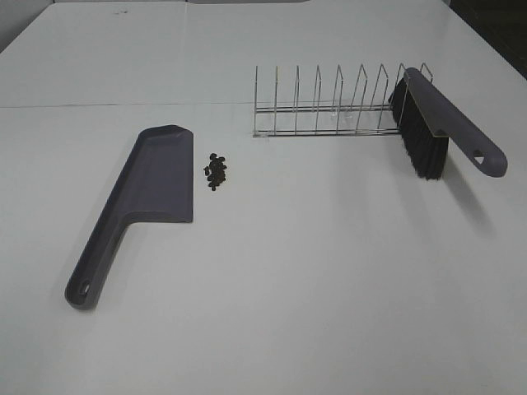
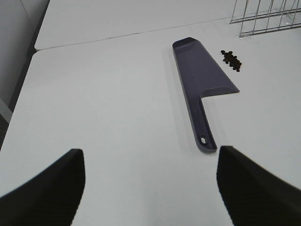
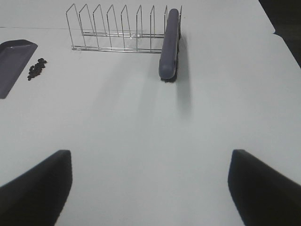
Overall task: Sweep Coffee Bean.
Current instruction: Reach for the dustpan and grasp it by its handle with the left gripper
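Note:
A small pile of dark coffee beans [image 1: 216, 171] lies on the white table just right of the grey-purple dustpan [image 1: 152, 185], which lies flat with its handle toward the front left. The beans [image 2: 231, 59] and dustpan [image 2: 202, 80] also show in the left wrist view, and the beans [image 3: 36, 68] in the right wrist view. The grey-purple brush [image 1: 440, 123] with black bristles leans in the wire rack [image 1: 329, 103] at the back right; it also shows in the right wrist view [image 3: 170, 44]. My left gripper [image 2: 150, 188] and right gripper [image 3: 150, 188] are open, empty, well short of these things.
A seam [image 1: 123, 104] runs across the table behind the dustpan. The table's right edge [image 1: 494, 49] borders a dark area at the back right.

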You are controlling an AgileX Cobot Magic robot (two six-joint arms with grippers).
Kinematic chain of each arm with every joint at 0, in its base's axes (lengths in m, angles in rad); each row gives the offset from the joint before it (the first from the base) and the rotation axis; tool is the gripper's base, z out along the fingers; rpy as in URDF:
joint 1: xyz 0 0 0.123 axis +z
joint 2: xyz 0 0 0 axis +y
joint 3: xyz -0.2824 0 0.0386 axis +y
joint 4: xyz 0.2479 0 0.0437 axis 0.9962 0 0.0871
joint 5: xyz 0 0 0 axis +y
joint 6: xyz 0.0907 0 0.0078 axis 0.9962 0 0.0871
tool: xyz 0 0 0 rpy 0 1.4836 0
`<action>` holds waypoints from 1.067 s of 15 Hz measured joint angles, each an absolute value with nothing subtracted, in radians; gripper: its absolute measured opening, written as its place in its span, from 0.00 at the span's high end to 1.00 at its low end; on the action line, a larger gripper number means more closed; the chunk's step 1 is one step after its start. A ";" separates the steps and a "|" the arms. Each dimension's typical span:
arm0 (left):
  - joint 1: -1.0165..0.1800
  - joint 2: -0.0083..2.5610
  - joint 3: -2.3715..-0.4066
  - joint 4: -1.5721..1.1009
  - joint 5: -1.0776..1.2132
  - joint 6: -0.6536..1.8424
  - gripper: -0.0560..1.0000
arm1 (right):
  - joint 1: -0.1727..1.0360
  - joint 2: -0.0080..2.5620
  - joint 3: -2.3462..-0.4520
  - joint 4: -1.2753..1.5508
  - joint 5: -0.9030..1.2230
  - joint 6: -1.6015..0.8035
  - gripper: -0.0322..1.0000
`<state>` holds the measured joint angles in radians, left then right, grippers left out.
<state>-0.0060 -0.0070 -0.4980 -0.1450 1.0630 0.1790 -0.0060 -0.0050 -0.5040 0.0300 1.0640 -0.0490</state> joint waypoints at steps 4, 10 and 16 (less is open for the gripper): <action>-0.006 -0.007 -0.498 -0.145 1.063 0.179 0.27 | -0.006 -0.005 -0.504 0.030 1.064 -0.049 0.17; -0.006 -0.007 -0.498 -0.145 1.063 0.179 0.27 | -0.006 -0.005 -0.504 0.030 1.064 -0.049 0.17; -0.006 -0.007 -0.498 -0.145 1.063 0.179 0.27 | -0.006 -0.005 -0.504 0.030 1.064 -0.049 0.17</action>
<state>-0.0060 -0.0070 -0.4980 -0.1450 1.0630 0.1790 -0.0060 -0.0050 -0.5040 0.0300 1.0640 -0.0490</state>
